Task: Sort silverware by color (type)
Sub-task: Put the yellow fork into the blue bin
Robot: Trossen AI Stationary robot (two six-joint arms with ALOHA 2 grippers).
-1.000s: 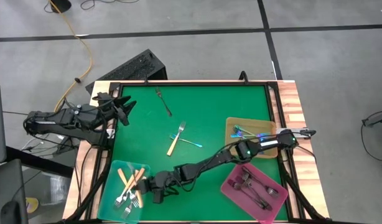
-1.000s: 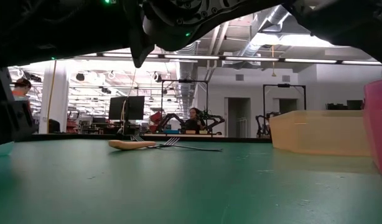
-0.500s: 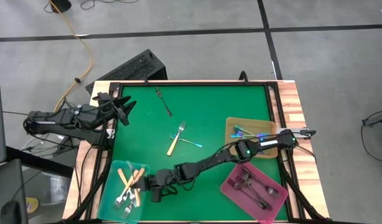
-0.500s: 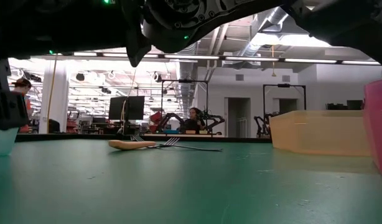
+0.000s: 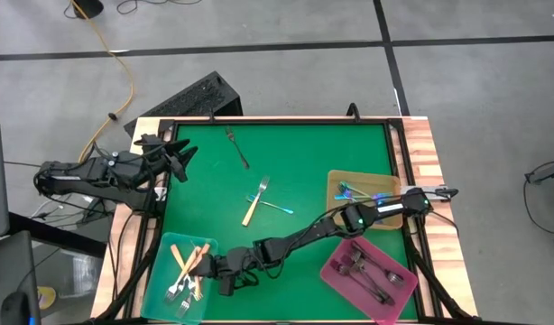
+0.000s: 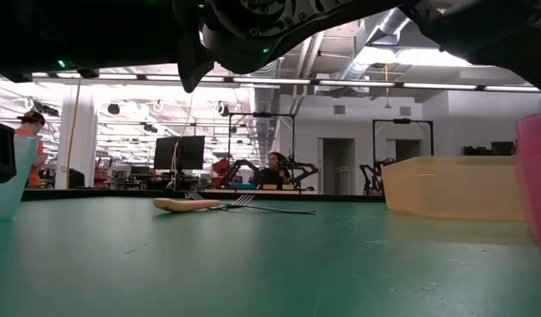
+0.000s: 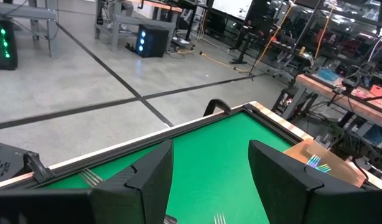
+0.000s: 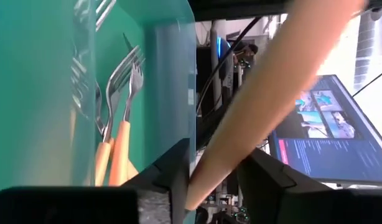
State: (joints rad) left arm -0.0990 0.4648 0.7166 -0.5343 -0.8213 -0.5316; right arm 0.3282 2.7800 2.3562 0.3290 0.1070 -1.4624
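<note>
My right gripper (image 5: 205, 262) reaches across the near side of the table to the teal tray (image 5: 164, 264) and is opening to let go of a cream-handled fork (image 8: 272, 93). Other cream-handled forks (image 5: 180, 262) lie flat in that tray. One cream-handled fork (image 5: 253, 206) and an iridescent fork (image 5: 275, 207) lie crossed at mid-table. A dark fork (image 5: 237, 147) lies near the far edge. My left gripper (image 7: 209, 155) hangs open over the table's far left corner, with nothing between its fingers. My right gripper is releasing the fork's cream handle (image 8: 209, 177) from between its two fingers (image 8: 175, 171). The fingers lie level and come from the table's right side. The handle slants out past the fingers, over the teal tray's right side. The tines are out of view.
A tan tray (image 5: 337, 183) with iridescent forks (image 5: 358, 191) stands at the right. A pink tray (image 5: 333, 269) with dark forks (image 5: 372, 271) stands at the near right. A raised frame (image 5: 277, 120) runs round the green mat.
My right gripper has rolled about its own pointing line while staying at the teal tray's right side, and the cream-handled fork has turned with it. In the low view, more of the teal tray shows at the left than before.
</note>
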